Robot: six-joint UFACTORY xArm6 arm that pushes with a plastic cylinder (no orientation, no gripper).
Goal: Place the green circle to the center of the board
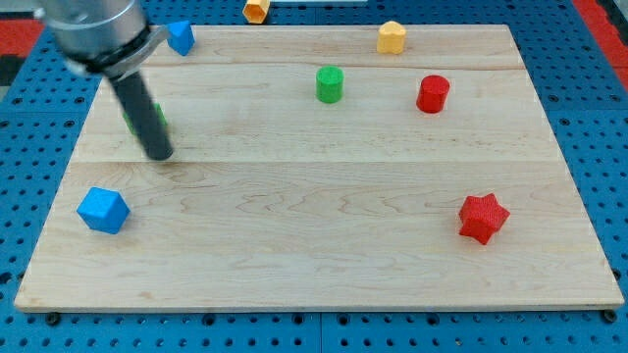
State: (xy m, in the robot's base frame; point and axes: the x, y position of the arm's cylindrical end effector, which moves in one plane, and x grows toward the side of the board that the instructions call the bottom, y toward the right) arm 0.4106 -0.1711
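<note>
The green circle is a short green cylinder standing on the wooden board, a little above the board's middle. My tip rests on the board at the view's left, far to the left of the green circle and a little lower. A second green block sits right behind the rod, mostly hidden by it, so its shape cannot be made out.
A red cylinder stands right of the green circle. A yellow block is at the top edge. A red star lies at lower right, a blue cube at lower left, a blue block at upper left. An orange block lies off the board.
</note>
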